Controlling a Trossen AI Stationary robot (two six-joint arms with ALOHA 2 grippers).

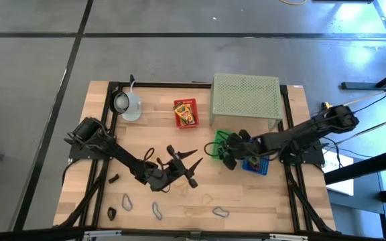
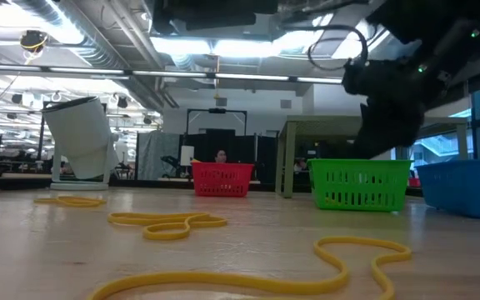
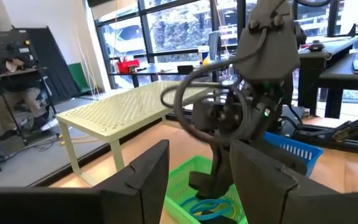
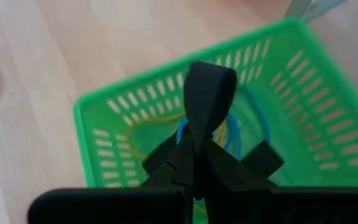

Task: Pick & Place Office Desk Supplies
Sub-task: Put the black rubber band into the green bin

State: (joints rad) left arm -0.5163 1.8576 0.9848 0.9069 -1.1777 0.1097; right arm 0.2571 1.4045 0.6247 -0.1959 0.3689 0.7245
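Observation:
My right gripper (image 4: 194, 148) is shut on a black loop (image 4: 209, 93) and hangs over the green basket (image 4: 135, 109), which holds blue and yellow loops (image 4: 182, 132). In the high view this gripper (image 1: 229, 155) stands at the green basket (image 1: 214, 142). My left gripper (image 1: 187, 167) is open at mid-table and points level toward that basket (image 3: 185, 180), with nothing between its fingers. A yellow printed box (image 1: 185, 112) lies in a red basket. Several loops and clips (image 1: 126, 201) lie near the table's near edge. My right gripper pinches the black loop by its near end (image 4: 199, 132) between its two shut fingers. The fingers slant down from the table's right side. The loop sticks out past the fingertips, lifted clear above the green basket's inside.
A blue basket (image 1: 256, 165) sits just right of the green one. The pale green perforated stand (image 1: 245, 97) fills the far right. A pale tilted cylinder stands at the far left. Yellow bands (image 2: 169, 223) lie on the near table.

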